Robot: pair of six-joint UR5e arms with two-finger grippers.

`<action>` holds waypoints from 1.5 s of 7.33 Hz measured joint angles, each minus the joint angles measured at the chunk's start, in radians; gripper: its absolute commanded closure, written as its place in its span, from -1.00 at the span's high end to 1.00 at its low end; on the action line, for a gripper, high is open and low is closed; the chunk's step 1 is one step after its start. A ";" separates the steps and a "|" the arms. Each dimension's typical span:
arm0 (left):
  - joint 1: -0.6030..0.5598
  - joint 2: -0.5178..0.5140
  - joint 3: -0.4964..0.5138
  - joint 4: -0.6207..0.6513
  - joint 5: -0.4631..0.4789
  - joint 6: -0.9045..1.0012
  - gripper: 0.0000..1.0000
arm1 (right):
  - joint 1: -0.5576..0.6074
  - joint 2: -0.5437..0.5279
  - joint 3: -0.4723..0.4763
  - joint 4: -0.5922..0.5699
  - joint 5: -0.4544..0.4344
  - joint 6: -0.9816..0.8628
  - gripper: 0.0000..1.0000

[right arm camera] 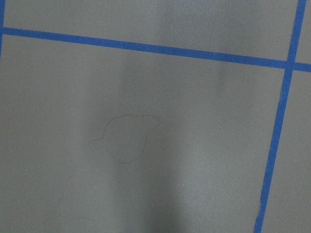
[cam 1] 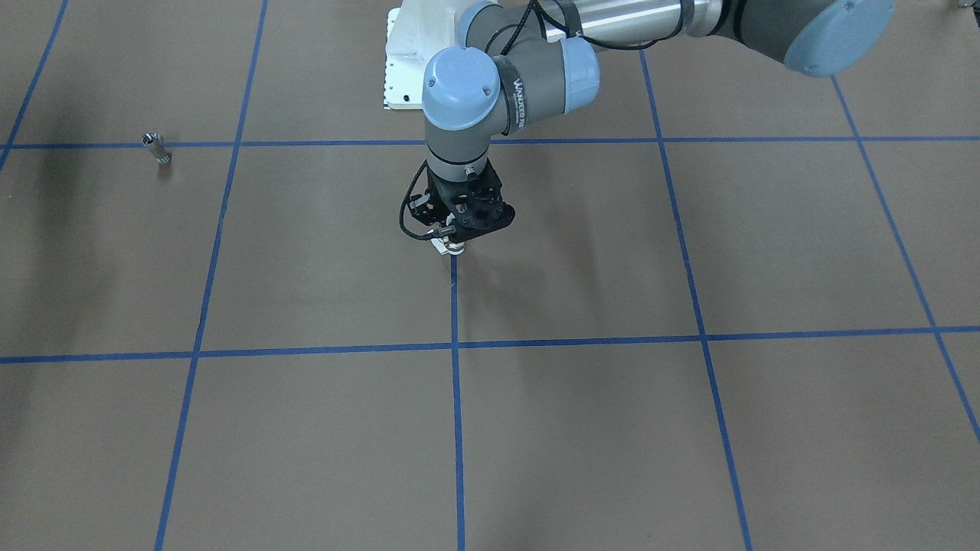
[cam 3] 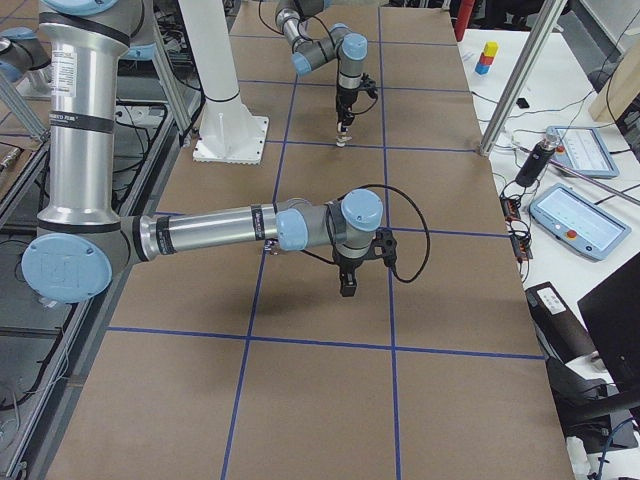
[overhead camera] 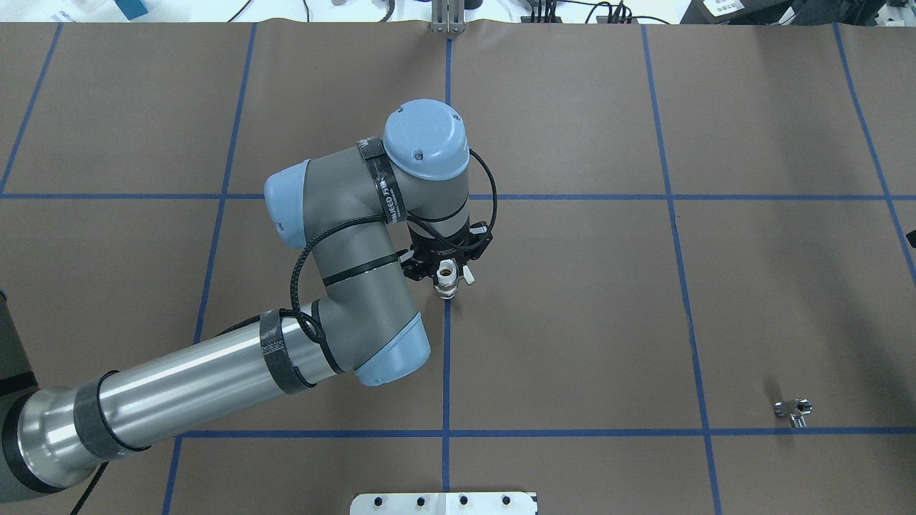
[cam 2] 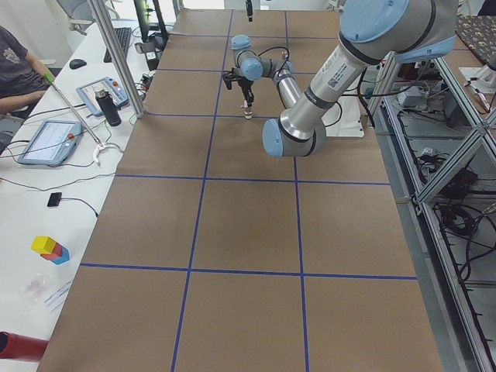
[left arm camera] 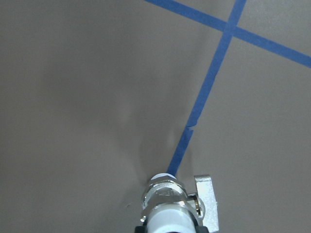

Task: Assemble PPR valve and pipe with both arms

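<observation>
Brown-papered table [overhead camera: 572, 322], taped in blue squares: my left gripper [overhead camera: 446, 270] pinches the valve [left arm camera: 167, 201] upright at mid-table. The pipe [overhead camera: 793, 410] lies untouched toward the right end, near the robot's edge. The right gripper [cam 3: 347, 285] stands wide open. Pipe pickup and joining remain.

The left arm [overhead camera: 215, 365] stretches forward past the white pedestal [overhead camera: 444, 503]. Its wrist is bent so the left gripper [overhead camera: 447, 276] points straight down, clamped on the PPR valve [overhead camera: 448, 287]. The right arm [cam 3: 210, 232] lies level, well apart from the pedestal, and the right gripper [cam 3: 347, 285] points down; its jaws stand wide open.
</observation>
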 measured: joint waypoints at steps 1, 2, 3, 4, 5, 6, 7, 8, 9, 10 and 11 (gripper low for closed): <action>0.000 0.000 0.000 -0.004 0.000 0.000 0.10 | 0.000 0.000 0.000 -0.001 0.000 0.000 0.99; 0.000 0.000 0.000 -0.009 0.001 0.002 0.35 | 0.000 0.000 -0.001 -0.001 -0.001 0.000 0.98; 0.001 0.000 0.001 -0.012 0.002 0.004 0.48 | 0.000 0.000 -0.001 0.000 -0.001 0.000 0.98; 0.002 0.000 0.001 -0.013 0.009 0.005 0.48 | 0.000 0.000 0.000 -0.001 -0.001 0.000 0.99; 0.002 0.000 -0.002 -0.012 0.019 0.006 0.51 | -0.001 0.001 0.000 -0.001 -0.001 0.002 0.99; 0.002 0.001 -0.015 -0.007 0.024 0.006 0.52 | -0.005 0.003 0.000 0.000 -0.001 0.011 0.99; 0.001 0.011 -0.050 0.004 0.026 0.005 0.52 | -0.016 0.006 0.002 0.001 0.000 0.030 0.99; -0.002 0.045 -0.111 0.016 0.026 0.006 0.53 | -0.043 0.008 0.005 0.032 -0.004 0.067 0.99; -0.005 0.093 -0.179 0.024 0.025 0.009 0.53 | -0.093 0.007 0.005 0.112 -0.020 0.133 0.99; -0.010 0.134 -0.232 0.027 0.025 0.014 0.54 | -0.162 0.003 0.008 0.216 -0.042 0.238 0.98; -0.014 0.169 -0.275 0.029 0.025 0.017 0.54 | -0.240 -0.011 0.024 0.311 -0.061 0.366 0.98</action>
